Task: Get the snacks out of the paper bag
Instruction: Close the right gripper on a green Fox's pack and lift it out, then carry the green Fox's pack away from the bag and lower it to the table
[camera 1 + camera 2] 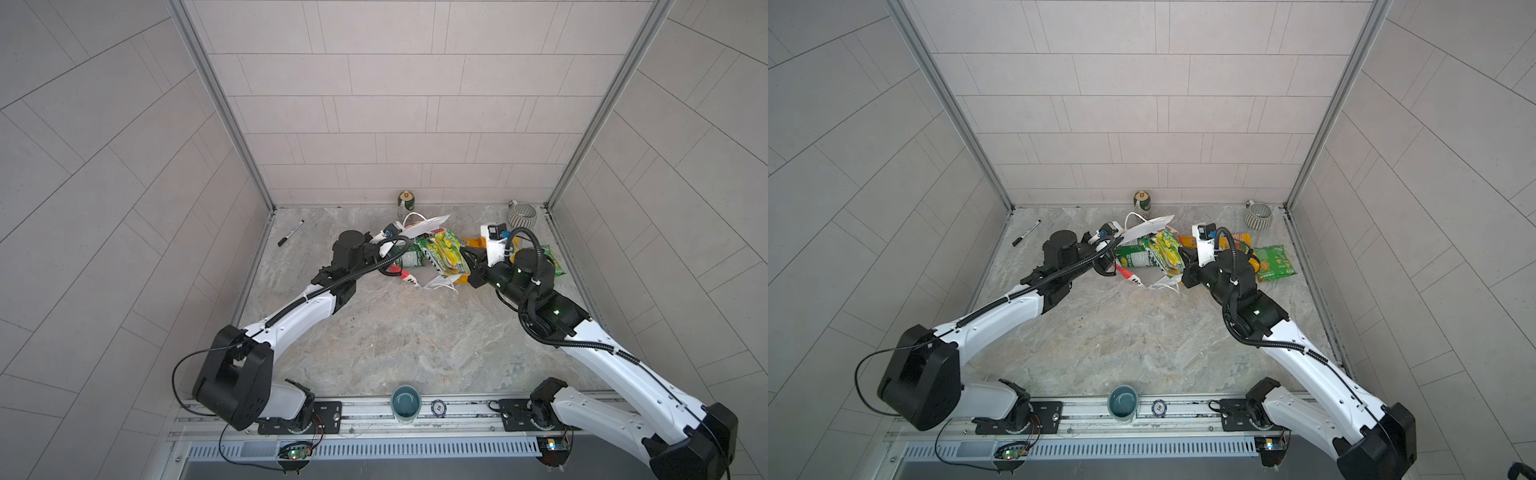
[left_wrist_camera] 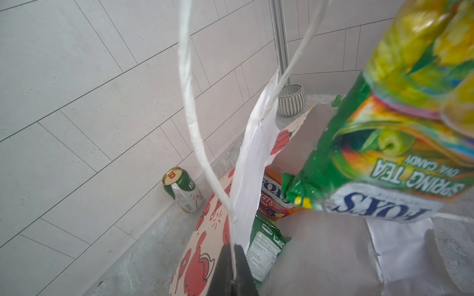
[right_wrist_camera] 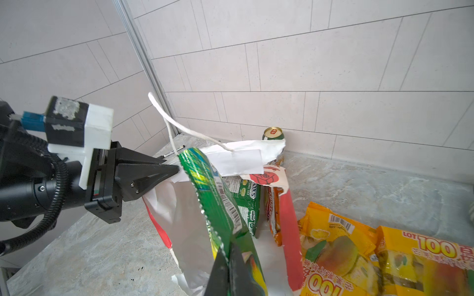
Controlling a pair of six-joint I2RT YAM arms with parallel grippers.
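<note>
The torn paper bag stands upright at the back of the table, mouth facing up. My left gripper is shut on its upper white flap and holds it up. A yellow-green snack packet hangs lifted at the mouth, with my right gripper shut on its edge. A green packet and a red-orange packet lie inside the bag. Two yellow-orange "100" packets and a green packet lie on the table to the right.
A green-and-white drink can stands at the back wall. A striped cup sits in the back right corner. A black pen lies at the back left. A teal cup and a round chip rest on the front rail.
</note>
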